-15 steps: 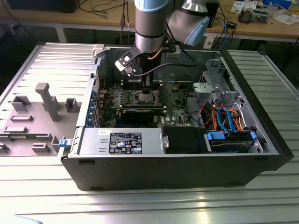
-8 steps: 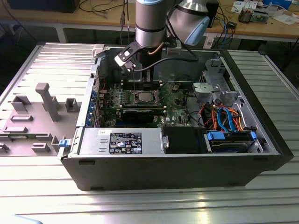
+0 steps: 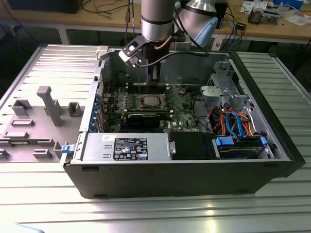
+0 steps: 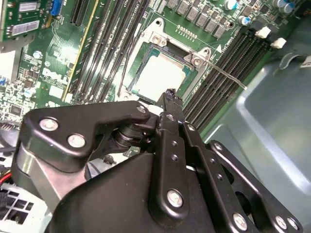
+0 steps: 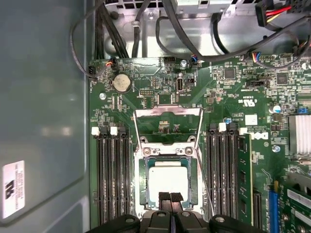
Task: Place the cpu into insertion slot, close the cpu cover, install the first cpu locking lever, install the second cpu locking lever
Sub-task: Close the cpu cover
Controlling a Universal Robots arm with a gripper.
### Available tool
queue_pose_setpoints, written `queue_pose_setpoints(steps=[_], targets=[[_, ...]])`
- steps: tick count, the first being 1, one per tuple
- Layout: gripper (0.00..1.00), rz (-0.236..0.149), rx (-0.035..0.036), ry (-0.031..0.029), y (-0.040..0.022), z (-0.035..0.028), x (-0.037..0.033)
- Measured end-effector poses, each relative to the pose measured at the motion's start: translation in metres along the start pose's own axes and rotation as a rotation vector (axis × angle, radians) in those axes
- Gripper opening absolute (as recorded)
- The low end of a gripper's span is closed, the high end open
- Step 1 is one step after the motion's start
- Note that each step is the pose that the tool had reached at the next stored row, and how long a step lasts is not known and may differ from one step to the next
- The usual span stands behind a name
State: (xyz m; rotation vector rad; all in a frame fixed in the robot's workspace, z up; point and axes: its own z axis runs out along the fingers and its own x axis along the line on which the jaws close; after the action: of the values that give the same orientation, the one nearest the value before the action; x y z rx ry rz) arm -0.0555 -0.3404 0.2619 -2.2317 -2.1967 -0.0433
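Green board (image 5: 228, 97) bears flat silvery cpu (image 5: 167, 178) under hand (image 5: 170, 197).

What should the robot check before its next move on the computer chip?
1. cpu lying flat in the insertion slot: ok.
2. cpu cover closed over the cpu: not ok, it stands open.
3. locking lever latched down: not ok, it sticks out free.
4. pincer shut and holding nothing: ok.
5. pincer clear of the cpu's top: cannot tell.
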Motion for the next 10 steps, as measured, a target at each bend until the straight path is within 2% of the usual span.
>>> queue_pose_setpoints(steps=[5,10], targets=[[0.11,0.0,0.0016,-0.0001,0.0001,-0.009,0.0002],[0.11,0.0,0.0022,-0.0001,0.0001,-0.0096,0.0003]])
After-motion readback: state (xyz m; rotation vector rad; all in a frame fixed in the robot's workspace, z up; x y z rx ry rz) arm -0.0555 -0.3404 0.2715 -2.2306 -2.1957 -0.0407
